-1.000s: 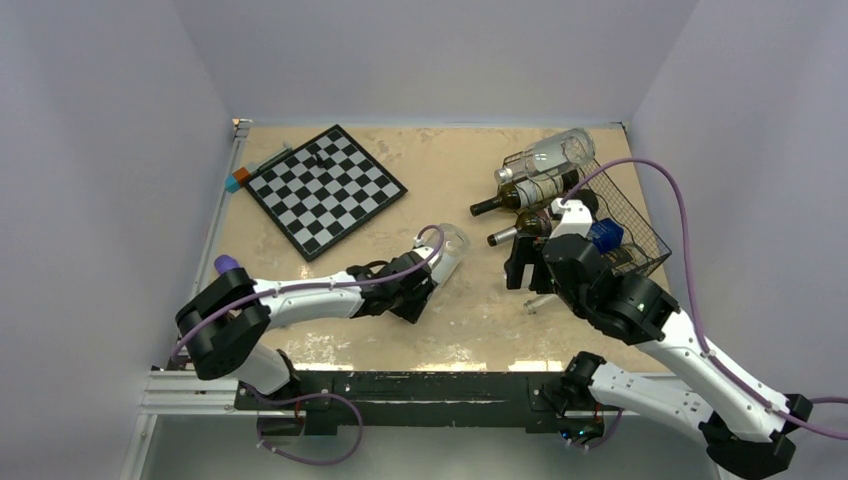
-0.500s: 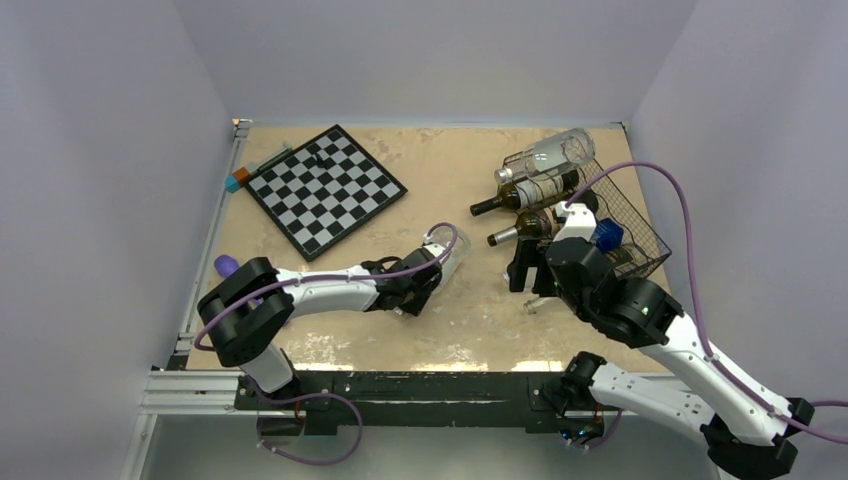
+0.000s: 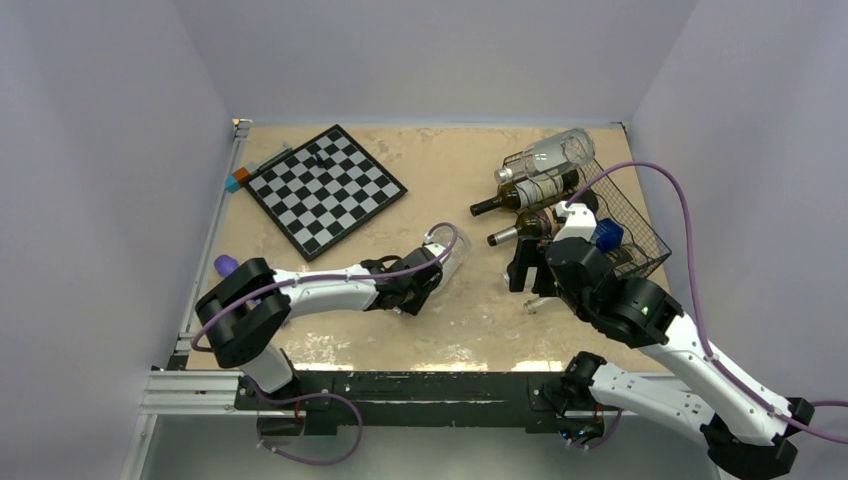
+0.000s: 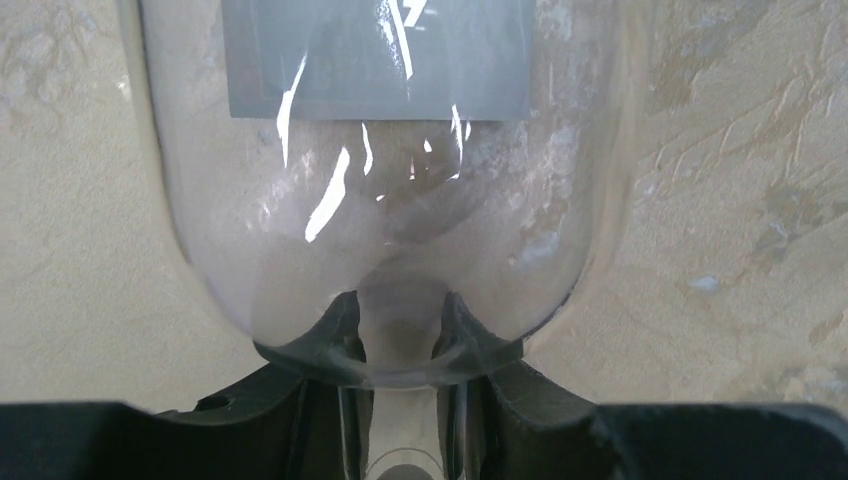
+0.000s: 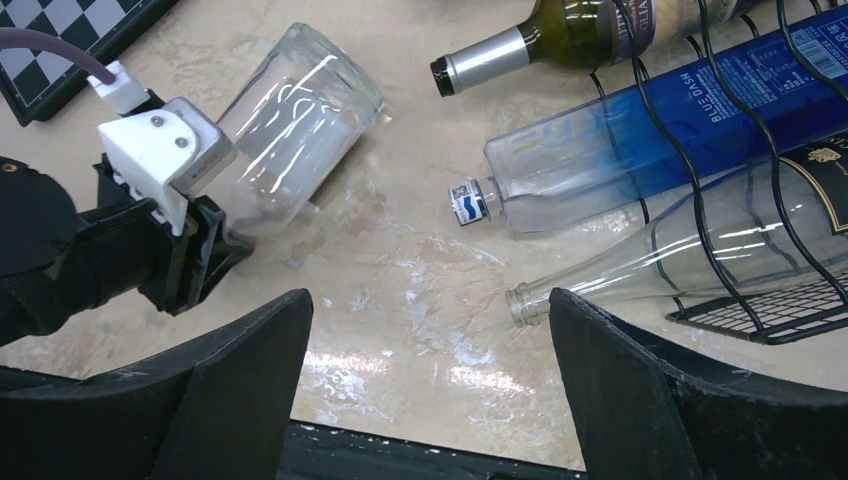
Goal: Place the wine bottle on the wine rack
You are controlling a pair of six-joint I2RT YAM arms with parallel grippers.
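A clear glass wine bottle [image 3: 447, 250] lies on its side on the beige table, mid-table. In the left wrist view its rounded shoulder [image 4: 390, 150] fills the frame and its neck runs back between my fingers. My left gripper [image 3: 419, 282] [image 4: 400, 322] is shut on that neck, both fingers pressed against the glass. The right wrist view shows the same bottle [image 5: 295, 120] at upper left. The black wire wine rack [image 3: 632, 228] [image 5: 760, 318] sits at the right with several bottles in it. My right gripper [image 3: 528, 272] [image 5: 430, 300] hovers open beside the rack, holding nothing.
A chessboard [image 3: 325, 187] lies at the back left. In the rack lie a blue bottle [image 5: 640, 130], a dark bottle with a silver neck [image 5: 530, 40] and a clear bottle whose mouth [image 5: 522, 303] pokes out near my right finger. Walls close in on three sides.
My left gripper has closed onto the clear bottle's neck, and the left arm's elbow has swung to the right. The right arm has barely moved.
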